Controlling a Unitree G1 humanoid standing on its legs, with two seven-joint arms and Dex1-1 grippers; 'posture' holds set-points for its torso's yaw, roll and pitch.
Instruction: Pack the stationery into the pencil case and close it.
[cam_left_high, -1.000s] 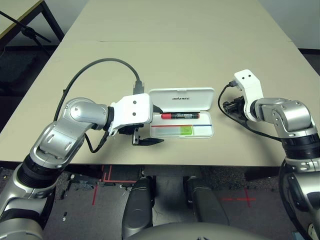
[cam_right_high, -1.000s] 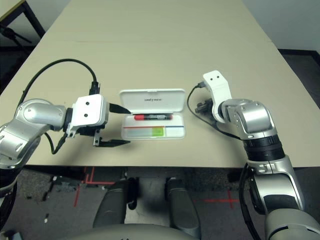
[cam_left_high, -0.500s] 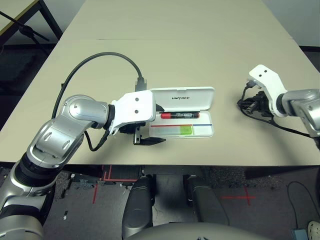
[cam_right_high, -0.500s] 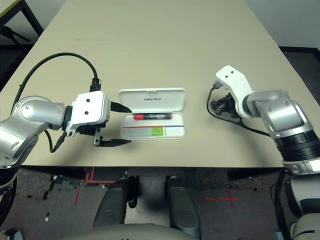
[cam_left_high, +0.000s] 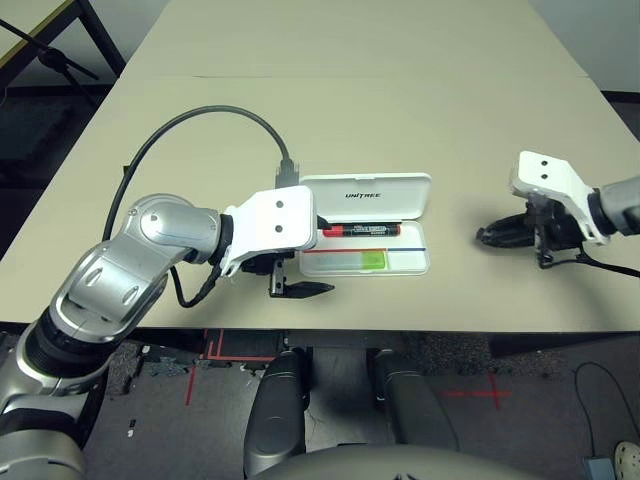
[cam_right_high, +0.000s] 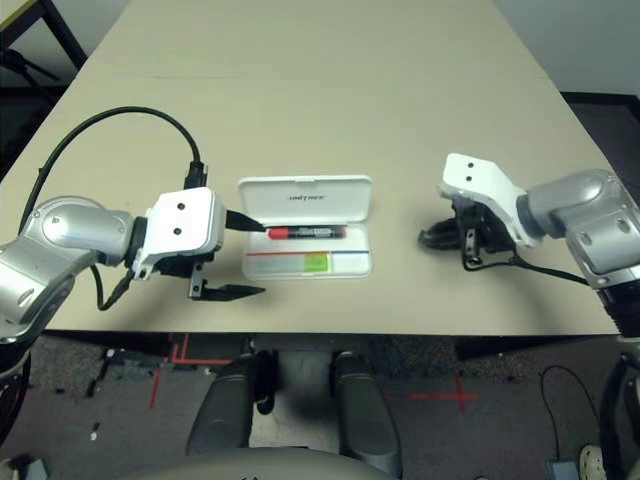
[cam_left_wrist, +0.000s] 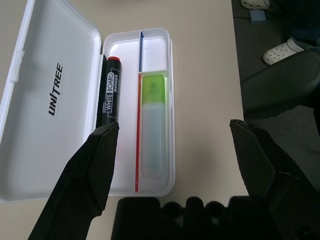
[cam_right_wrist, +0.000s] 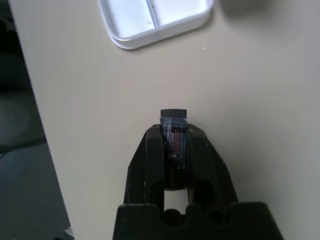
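Note:
The white pencil case (cam_left_high: 416, 262) lies open at the table's front middle, its lid (cam_left_wrist: 50, 100) with black "UNITREE" lettering folded back. A red marker (cam_left_high: 360, 230) and a pale green highlighter (cam_left_wrist: 153, 125) lie in the tray. My left gripper (cam_left_wrist: 173, 126) is open just left of the case, its fingers (cam_left_high: 303, 289) level with the tray's left end. My right gripper (cam_right_wrist: 173, 135) is shut on a small dark clip-like piece (cam_right_wrist: 173, 117), low over the table right of the case, pointing toward it (cam_left_high: 490, 236).
A black cable (cam_left_high: 190, 125) arcs over my left forearm. The table's front edge (cam_left_high: 420, 328) runs close below the case and both grippers. Bare tabletop stretches behind the case. A second table's corner (cam_left_high: 40, 25) stands far left.
My right arm has swung out to the right and risen a little, so its gripper now points left toward the case. The left gripper has stayed open beside the case.

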